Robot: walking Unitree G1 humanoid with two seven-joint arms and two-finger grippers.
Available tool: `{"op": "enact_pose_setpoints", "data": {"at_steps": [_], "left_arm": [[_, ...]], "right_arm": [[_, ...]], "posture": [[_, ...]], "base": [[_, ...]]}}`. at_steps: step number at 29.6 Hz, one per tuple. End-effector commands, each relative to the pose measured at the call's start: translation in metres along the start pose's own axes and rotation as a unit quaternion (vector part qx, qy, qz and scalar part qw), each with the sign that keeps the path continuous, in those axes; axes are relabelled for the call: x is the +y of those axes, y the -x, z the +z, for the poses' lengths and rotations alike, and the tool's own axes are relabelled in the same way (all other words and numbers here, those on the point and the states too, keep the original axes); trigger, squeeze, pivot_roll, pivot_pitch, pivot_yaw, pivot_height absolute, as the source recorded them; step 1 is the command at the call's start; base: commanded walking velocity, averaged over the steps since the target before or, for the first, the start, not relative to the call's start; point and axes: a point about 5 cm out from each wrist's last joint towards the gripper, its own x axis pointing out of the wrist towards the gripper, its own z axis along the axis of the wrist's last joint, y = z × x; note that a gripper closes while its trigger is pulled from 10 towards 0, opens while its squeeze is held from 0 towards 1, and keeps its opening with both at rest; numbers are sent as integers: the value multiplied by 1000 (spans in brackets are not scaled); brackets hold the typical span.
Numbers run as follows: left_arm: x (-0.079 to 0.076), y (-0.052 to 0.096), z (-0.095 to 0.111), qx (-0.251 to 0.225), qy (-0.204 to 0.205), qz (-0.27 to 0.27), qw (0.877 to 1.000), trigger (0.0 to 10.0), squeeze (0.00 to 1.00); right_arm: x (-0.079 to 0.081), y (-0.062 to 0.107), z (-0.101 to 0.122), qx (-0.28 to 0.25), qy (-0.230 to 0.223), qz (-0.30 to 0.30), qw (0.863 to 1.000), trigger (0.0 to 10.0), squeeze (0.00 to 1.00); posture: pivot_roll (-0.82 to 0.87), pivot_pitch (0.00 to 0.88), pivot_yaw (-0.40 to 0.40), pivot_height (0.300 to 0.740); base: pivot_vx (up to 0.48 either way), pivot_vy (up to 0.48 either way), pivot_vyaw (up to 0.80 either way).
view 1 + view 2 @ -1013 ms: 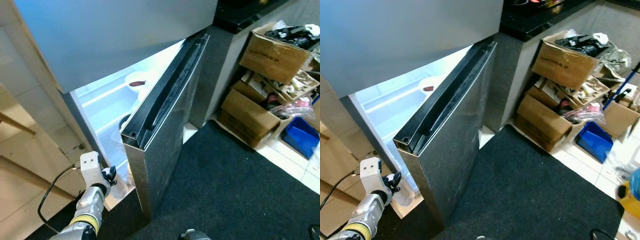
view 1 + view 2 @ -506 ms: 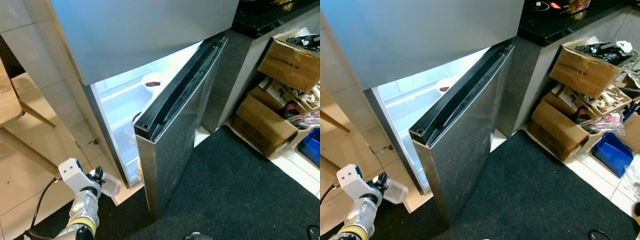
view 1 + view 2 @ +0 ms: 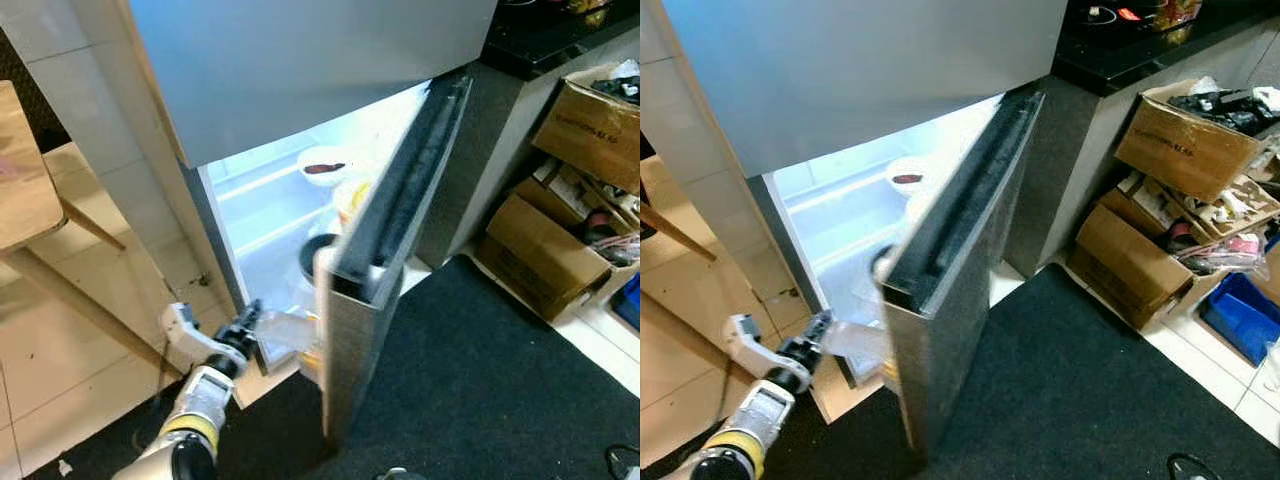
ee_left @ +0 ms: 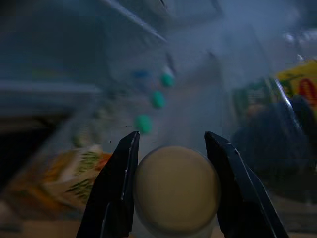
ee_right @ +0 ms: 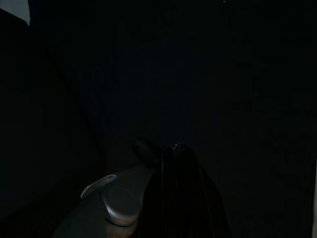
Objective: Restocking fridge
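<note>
1. Left gripper [image 4: 171,163] clamps a clear plastic bottle [image 3: 290,328] by its pale cap [image 4: 177,189], fingers [image 4: 116,183] tight on both sides, at the fridge [image 3: 300,90] opening.
2. Bottle sits low, just beside the lower door [image 3: 385,270], w/ its far end reaching into the lit compartment.
3. Inside: a white bowl [image 3: 322,166] on an upper shelf, a dark pot [image 3: 318,258] below.
4. Right gripper [image 5: 173,198]: wrist view too dark; can't tell finger state.
5. Cardboard boxes [image 3: 560,240] stacked to the right, beside a black mat [image 3: 480,380].
</note>
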Motion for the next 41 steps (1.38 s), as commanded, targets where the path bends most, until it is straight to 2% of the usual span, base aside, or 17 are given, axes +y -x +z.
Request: {"op": "enact_pose_setpoints", "data": {"at_steps": [1,4,7,9,14,16,17,19,20,23,24,27,28,31,32,37,41], "left_arm": [[-7,-2,-17,30,24,-37,999,10000,0],[-22,-6,-45,90,56,-108,989,10000,0],[-29,-5,-62,127,66,-141,980,10000,0],[-26,-1,-69,140,57,-130,980,10000,0],[-8,12,-63,143,23,-69,987,10000,0],[12,25,-50,131,-23,9,991,10000,0],[12,25,-50,131,-23,9,991,10000,0],[32,42,-37,115,-55,88,988,10000,0],[32,42,-37,115,-55,88,988,10000,0],[59,77,-24,101,-87,203,970,10000,0],[59,77,-24,101,-87,203,970,10000,0],[76,108,-30,125,-108,269,949,10000,0],[76,108,-30,125,-108,269,949,10000,0],[85,131,-41,153,-129,315,928,10000,0],[85,131,-41,153,-129,315,928,10000,0],[91,152,-53,180,-148,359,904,10000,0],[91,153,-57,187,-159,362,899,10000,0]], "right_arm": [[-5,2,-6,9,3,-11,1000,10000,0],[-6,2,-6,11,8,-13,1000,10000,0],[-7,2,-7,15,15,-15,1000,10000,0],[-8,3,-9,21,23,-18,999,10000,0],[-11,4,-12,28,30,-26,999,10000,0],[-14,5,-15,38,37,-34,998,10000,0],[-14,5,-15,38,37,-34,998,10000,0],[-16,5,-17,46,44,-39,997,10000,0],[-16,5,-17,46,44,-39,997,10000,0],[-15,6,-21,56,52,-40,996,10000,0],[-15,6,-21,56,52,-40,996,10000,0],[-13,5,-23,61,58,-34,996,10000,0],[-13,5,-23,61,58,-34,996,10000,0],[-11,5,-22,62,62,-30,996,10000,0],[-11,5,-22,62,62,-30,996,10000,0],[-10,4,-20,62,68,-27,995,10000,0],[-8,4,-21,65,73,-22,995,10000,0]], "posture": [[-51,107,10,740],[-53,107,10,740],[-53,107,10,740],[-58,107,10,740],[-58,108,11,740],[-55,109,12,740],[-55,109,12,740],[-55,109,12,740],[-55,109,12,740],[-51,106,15,740],[-51,106,15,740],[-50,104,13,740],[-50,104,13,740],[-48,103,9,740],[-48,103,9,740],[-50,101,3,740],[-47,103,1,740]], "base": [[0,0,0],[0,0,0],[0,0,0],[0,0,0],[0,0,0],[0,0,0],[0,0,0],[0,0,-391],[0,0,-781],[0,0,-788],[0,0,-788],[0,0,-788],[0,0,-788],[0,0,-788],[0,0,-788],[0,0,-788],[0,0,-788]]}}
